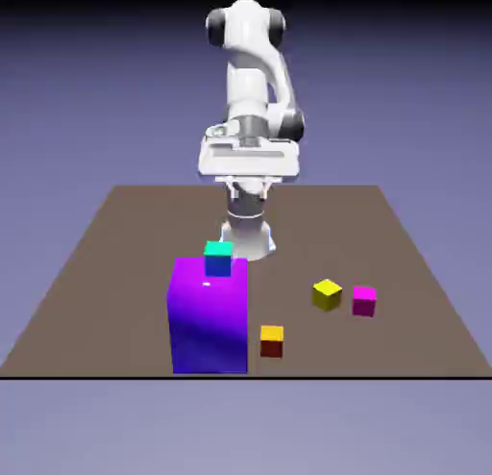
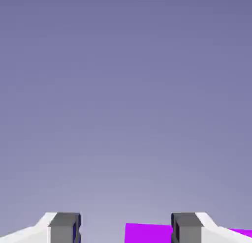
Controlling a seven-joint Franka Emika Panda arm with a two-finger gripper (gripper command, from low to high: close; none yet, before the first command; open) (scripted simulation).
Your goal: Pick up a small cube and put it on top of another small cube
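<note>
The claw [image 2: 125, 232] is hanging wide apart, gripping nothing; the small cube [image 1: 363, 300] is sitting at the yellow cube's [image 1: 327, 293] three o'clock; neither is showing any lettering.

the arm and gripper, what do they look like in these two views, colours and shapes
The arm is glossy white with rounded, tube-like segments and dark grey to black bands at the joints. Its hand is a wide, flat white block with grey lines. In the hand view the gripper shows two white fingers ending in small square grey fingertips. No cables or markings are visible.

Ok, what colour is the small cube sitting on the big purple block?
Teal cube, best seen in the exterior view.
</note>
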